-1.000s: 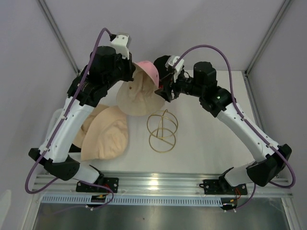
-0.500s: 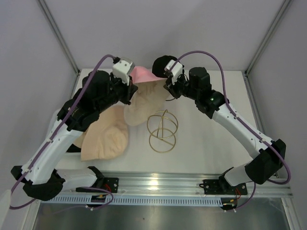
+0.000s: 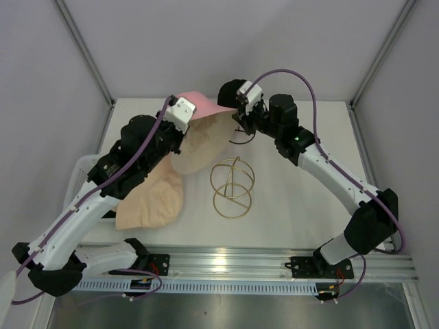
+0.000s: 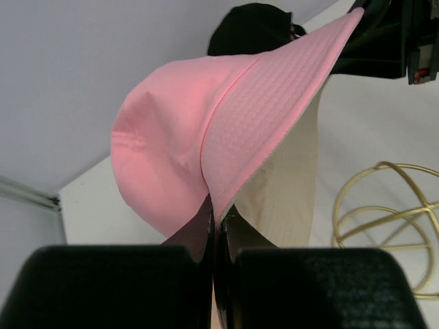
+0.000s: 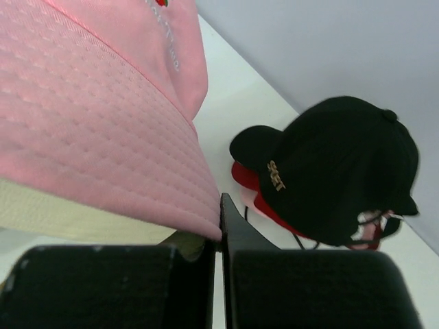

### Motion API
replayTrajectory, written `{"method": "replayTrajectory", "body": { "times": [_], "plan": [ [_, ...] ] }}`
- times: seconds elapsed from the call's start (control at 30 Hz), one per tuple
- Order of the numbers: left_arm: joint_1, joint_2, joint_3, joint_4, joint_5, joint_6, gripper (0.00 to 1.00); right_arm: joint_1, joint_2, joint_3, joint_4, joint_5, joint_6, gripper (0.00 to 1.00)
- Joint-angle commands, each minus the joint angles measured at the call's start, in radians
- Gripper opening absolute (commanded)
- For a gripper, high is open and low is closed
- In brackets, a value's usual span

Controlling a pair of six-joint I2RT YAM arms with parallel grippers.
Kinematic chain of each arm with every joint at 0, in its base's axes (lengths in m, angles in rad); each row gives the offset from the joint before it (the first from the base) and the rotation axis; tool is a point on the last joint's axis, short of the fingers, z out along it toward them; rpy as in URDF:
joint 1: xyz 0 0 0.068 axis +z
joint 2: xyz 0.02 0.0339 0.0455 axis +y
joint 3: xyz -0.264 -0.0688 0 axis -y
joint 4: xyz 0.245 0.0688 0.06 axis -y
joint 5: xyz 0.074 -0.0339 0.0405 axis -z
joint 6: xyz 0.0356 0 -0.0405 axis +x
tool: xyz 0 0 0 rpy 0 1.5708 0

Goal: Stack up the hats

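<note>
left gripper (image 4: 215, 221): jaws pressed together on the near-left edge of the pink hat's brim, no gap between the fingers.
right gripper (image 5: 219, 214): jaws pinched tight on the opposite, right edge of that brim.
pink hat (image 3: 201, 104): held up off the table between the two grippers at the far middle, its brim pulled out flat from one pinch to the other and its crown bulging toward the far wall.
pink hat's beige underside (image 3: 200, 145): hangs as a wide pale sheet, drooping toward the near side.
peach cloth (image 3: 152, 193): a soft rounded piece lying flat at the near left of the table, partly under the left arm, just beside the low edge of the beige underside. its exact shape is hidden.
black cap (image 5: 341, 163): sits on the table at the far side, behind the right gripper, with a separate red cap stacked under it and small pale lettering on the front.
black wire (image 3: 241, 142): a thin dark loop on the table just near of the right gripper.
gold wire frame (image 3: 232, 186): crossed hoops standing in the middle of the table, near of the raised hat and apart from it.
table (image 3: 295, 205): white.
</note>
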Motion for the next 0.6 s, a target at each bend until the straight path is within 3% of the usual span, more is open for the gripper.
{"method": "replayTrajectory", "body": {
  "times": [0.0,0.13,0.3,0.43,0.57],
  "plan": [
    [-0.007,0.014,0.012,0.107,-0.130,0.104,0.01,0.004,0.082,0.128,0.099,-0.061,0.043,0.00],
    [0.026,0.020,-0.022,0.184,-0.109,0.119,0.01,0.024,0.132,0.142,0.122,-0.037,0.040,0.00],
    [0.016,-0.017,-0.069,0.083,-0.024,-0.016,0.01,0.019,0.077,0.041,0.113,0.040,0.037,0.00],
    [-0.124,-0.106,-0.204,0.110,0.028,-0.014,0.01,-0.004,-0.025,-0.152,0.191,0.070,0.075,0.00],
    [-0.199,-0.106,-0.189,0.104,0.083,-0.016,0.01,-0.024,-0.071,-0.211,0.159,0.092,0.118,0.00]
  ]
}}
